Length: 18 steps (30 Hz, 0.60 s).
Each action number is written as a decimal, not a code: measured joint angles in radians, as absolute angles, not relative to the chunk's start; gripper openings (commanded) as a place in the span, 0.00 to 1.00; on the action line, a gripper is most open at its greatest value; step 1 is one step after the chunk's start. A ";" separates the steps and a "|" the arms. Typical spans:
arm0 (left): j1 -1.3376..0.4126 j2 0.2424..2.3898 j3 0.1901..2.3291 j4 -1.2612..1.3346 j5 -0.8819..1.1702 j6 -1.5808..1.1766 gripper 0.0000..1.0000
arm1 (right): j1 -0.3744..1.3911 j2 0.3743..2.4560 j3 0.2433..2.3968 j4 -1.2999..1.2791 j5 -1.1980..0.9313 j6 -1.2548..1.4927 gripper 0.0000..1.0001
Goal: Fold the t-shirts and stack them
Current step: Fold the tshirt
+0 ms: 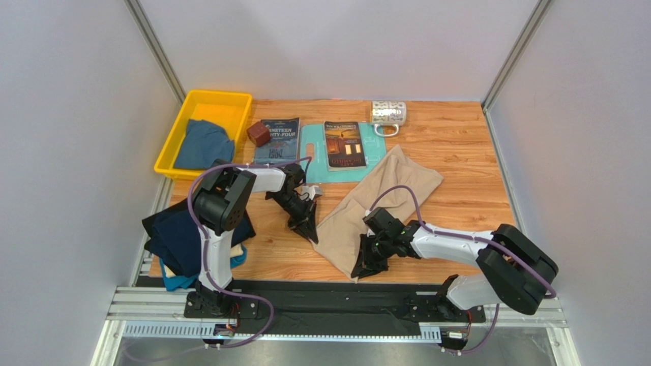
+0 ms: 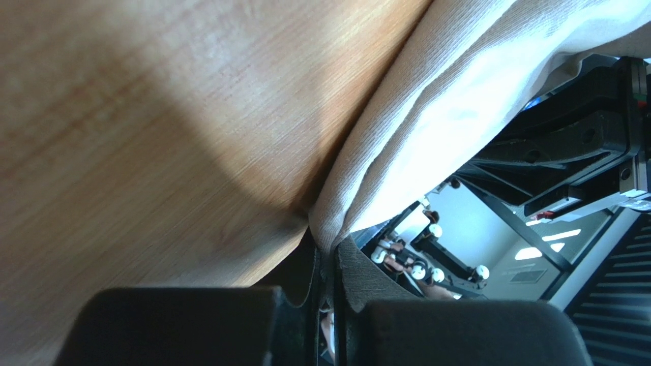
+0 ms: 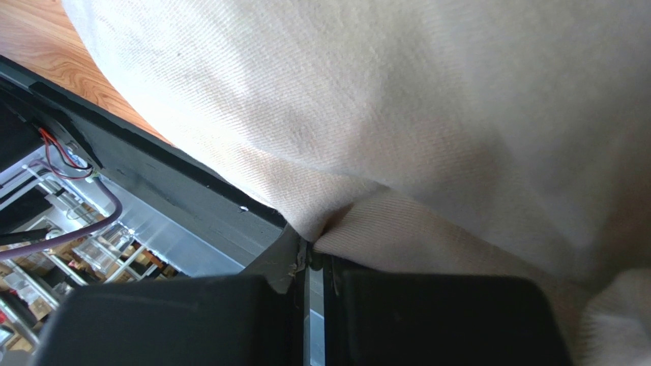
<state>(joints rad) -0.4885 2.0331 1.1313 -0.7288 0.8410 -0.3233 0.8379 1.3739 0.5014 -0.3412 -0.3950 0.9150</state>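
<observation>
On the wooden table, the right gripper clamps the near edge of the beige t-shirt and the left gripper pinches its left edge, with a navy t-shirt near left and a dusty blue t-shirt in the far-left yellow bin.

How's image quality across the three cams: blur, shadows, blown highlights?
Top external: sharp, evenly lit, soft shadows on the wooden tabletop. Left wrist: tabletop blurred, broad shadow across it; large beige cloth t-shirt washed near white. Right wrist: shirt weave crisp, black right tool out of focus up close.
</observation>
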 measured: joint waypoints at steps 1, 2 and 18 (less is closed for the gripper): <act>-0.489 2.033 1.132 -0.730 0.841 -0.324 0.00 | 0.839 1.370 0.505 -0.345 -0.389 0.914 0.00; -0.489 2.033 1.134 -0.730 0.841 -0.326 0.00 | 0.841 1.364 0.507 -0.351 -0.379 0.912 0.00; -0.511 1.959 1.425 -0.773 0.778 -0.414 0.00 | 0.801 1.219 0.765 -0.757 -0.092 0.841 0.00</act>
